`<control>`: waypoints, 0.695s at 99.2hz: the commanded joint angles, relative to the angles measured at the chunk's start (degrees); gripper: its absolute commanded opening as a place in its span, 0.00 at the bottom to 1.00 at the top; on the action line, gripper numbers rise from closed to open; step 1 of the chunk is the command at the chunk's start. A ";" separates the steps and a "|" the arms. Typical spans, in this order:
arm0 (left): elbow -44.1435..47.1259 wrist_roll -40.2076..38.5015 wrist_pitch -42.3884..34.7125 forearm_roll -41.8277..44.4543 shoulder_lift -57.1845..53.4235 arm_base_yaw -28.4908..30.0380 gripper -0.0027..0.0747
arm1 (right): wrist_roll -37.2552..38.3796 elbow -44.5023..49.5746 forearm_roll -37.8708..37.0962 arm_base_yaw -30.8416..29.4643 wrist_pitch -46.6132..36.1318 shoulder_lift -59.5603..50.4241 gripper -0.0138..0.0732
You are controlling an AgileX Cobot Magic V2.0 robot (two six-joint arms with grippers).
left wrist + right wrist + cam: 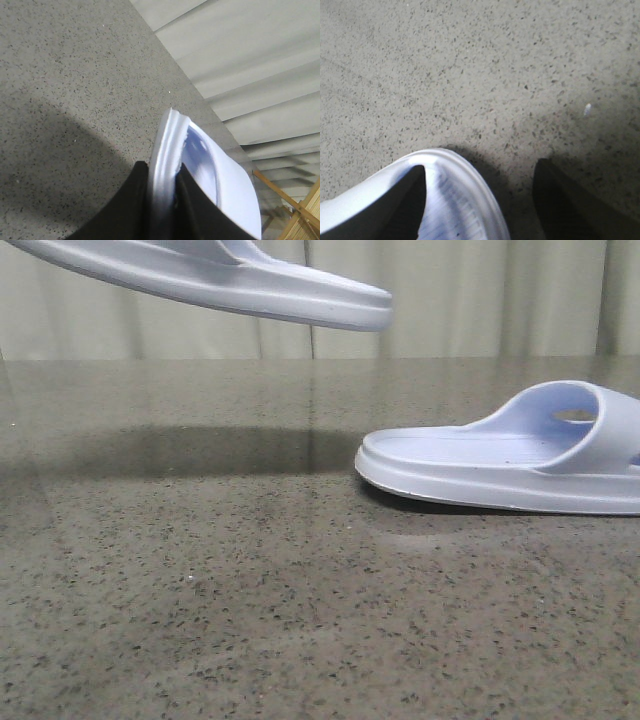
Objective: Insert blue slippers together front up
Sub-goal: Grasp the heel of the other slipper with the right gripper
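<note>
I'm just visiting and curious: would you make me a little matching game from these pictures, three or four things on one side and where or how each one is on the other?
Things:
1. Lifted slipper
2. Other slipper
3. Left hand
4. Right hand

States:
A. Lying flat on the speckled table, strap up
B. Open, one finger over a slipper's end, the other over bare table
C. Up in the air, casting a shadow on the table
D. Shut on a slipper's edge

Pairs: 1-C, 2-A, 3-D, 4-B
</note>
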 commanded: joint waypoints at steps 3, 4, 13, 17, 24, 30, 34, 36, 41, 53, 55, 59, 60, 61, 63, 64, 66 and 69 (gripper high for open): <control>-1.52 -0.03 -2.22 -1.76 -1.07 -0.39 0.07 | -0.09 -0.13 0.59 0.12 7.44 0.35 0.62; -1.52 -0.03 -2.22 -1.76 -1.07 -0.39 0.07 | -0.09 -0.13 0.59 0.12 7.44 0.35 0.62; -1.52 -0.03 -2.22 -1.90 -1.07 -0.39 0.07 | -0.09 -0.13 0.83 0.12 7.93 0.35 0.62; -1.52 -0.03 -2.22 -1.90 -1.07 -0.39 0.07 | -0.09 -0.13 1.37 0.12 8.20 0.35 0.62; -1.52 -0.03 -2.22 -1.90 -1.07 -0.39 0.07 | -0.09 -0.13 2.06 0.12 8.65 0.35 0.62; -1.52 -0.03 -2.22 -1.90 -1.07 -0.39 0.07 | -0.09 -0.13 2.06 0.12 8.79 0.35 0.59; -1.52 -0.03 -2.22 -1.90 -1.07 -0.39 0.07 | -0.09 -0.13 2.06 0.12 8.79 0.35 0.56; -1.52 -0.03 -2.22 -1.90 -1.07 -0.39 0.07 | -0.09 -0.13 2.16 0.12 8.79 0.35 0.54; -1.52 -0.03 -2.22 -1.90 -1.07 -0.39 0.07 | -0.09 -0.13 2.16 0.12 8.83 0.35 0.48; -1.52 -0.03 -2.22 -1.90 -1.07 -0.39 0.07 | -0.09 -0.13 2.16 0.12 8.83 0.35 0.36; -1.52 -0.03 -2.22 -1.90 -1.07 -0.39 0.07 | -0.09 -0.13 2.16 0.12 8.83 0.35 0.35; -1.52 -0.03 -2.22 -1.90 -1.07 -0.39 0.07 | -0.09 -0.13 2.16 0.12 8.83 0.35 0.32; -1.52 -0.03 -2.22 -1.90 -1.07 -0.39 0.07 | -0.09 -0.13 2.16 0.12 8.83 0.35 0.31; -1.52 -0.03 -2.22 -1.90 -1.07 -0.39 0.07 | -0.09 -0.13 2.16 0.12 8.83 0.35 0.31; -1.52 -0.03 -2.22 -1.90 -1.07 -0.39 0.07 | -0.09 -0.13 2.16 0.12 8.83 0.35 0.30; -1.52 -0.03 -2.22 -1.90 -1.07 -0.39 0.07 | -0.09 -0.13 2.16 0.12 8.83 0.35 0.29; -1.52 -0.03 -2.22 -1.90 -1.07 -0.39 0.07 | -0.09 -0.13 2.16 0.12 8.71 0.35 0.28; -1.52 -0.03 -2.22 -1.90 -1.07 -0.39 0.07 | -0.09 -0.13 2.16 0.12 8.60 0.35 0.26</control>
